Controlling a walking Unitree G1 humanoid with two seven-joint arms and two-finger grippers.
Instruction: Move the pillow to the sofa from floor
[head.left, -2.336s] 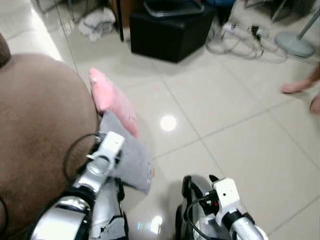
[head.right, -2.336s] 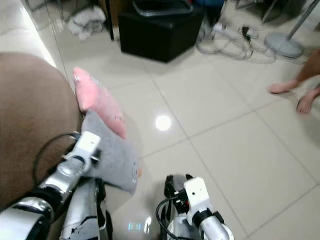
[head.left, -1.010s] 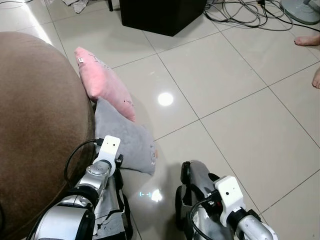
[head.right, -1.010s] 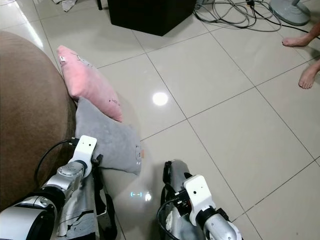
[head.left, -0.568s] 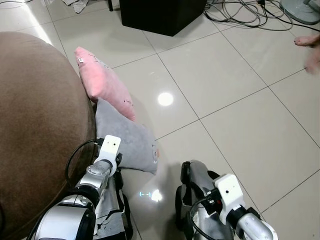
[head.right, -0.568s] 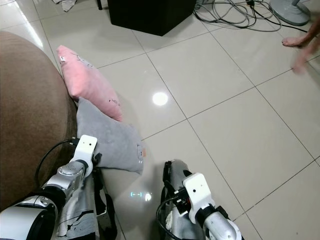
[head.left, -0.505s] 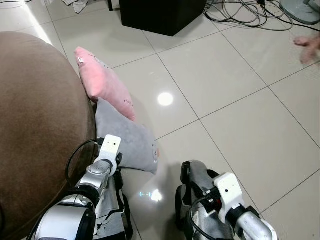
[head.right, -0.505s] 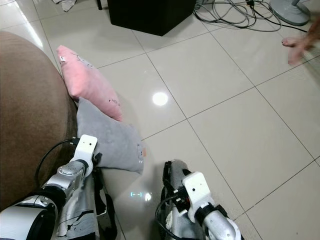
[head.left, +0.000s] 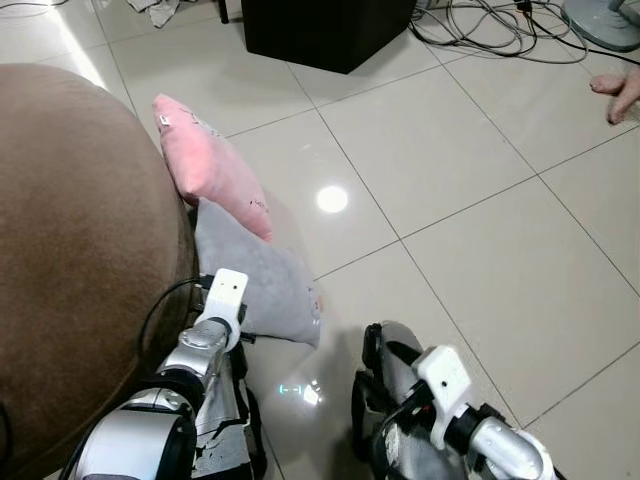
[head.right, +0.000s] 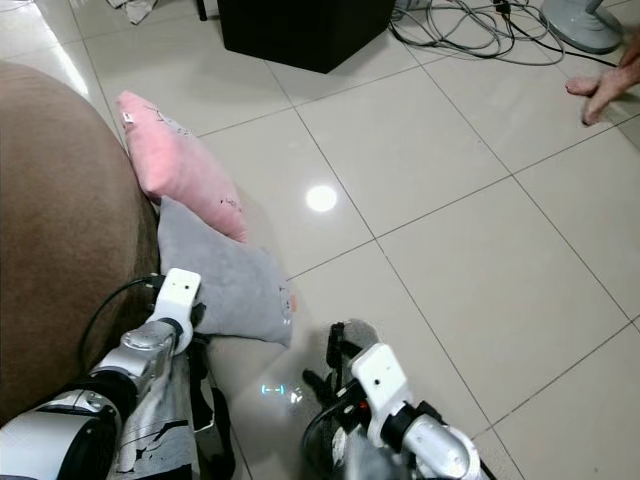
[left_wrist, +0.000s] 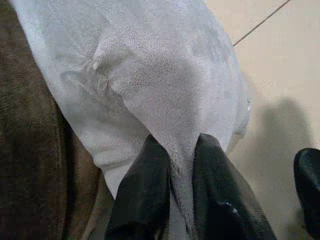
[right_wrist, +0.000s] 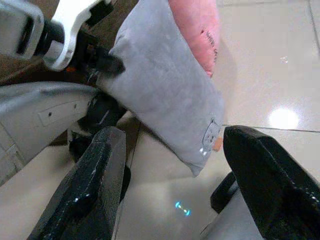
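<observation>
Right hand (right_wrist: 170, 190) shifted leftward, spread toward pinched grey pillow (right_wrist: 160, 95).

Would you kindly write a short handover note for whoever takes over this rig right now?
Left gripper: shut, pinching a fold of the grey pillow at its edge nearest the robot.
Right gripper: open, low over the tile floor, holding nothing and facing the grey pillow.
Things: the grey pillow lies on the floor against the brown sofa; the pink pillow leans on the sofa just beyond, overlapping it.
Done: grip taken on the grey pillow.
Left: lift it and set it on the sofa.
</observation>
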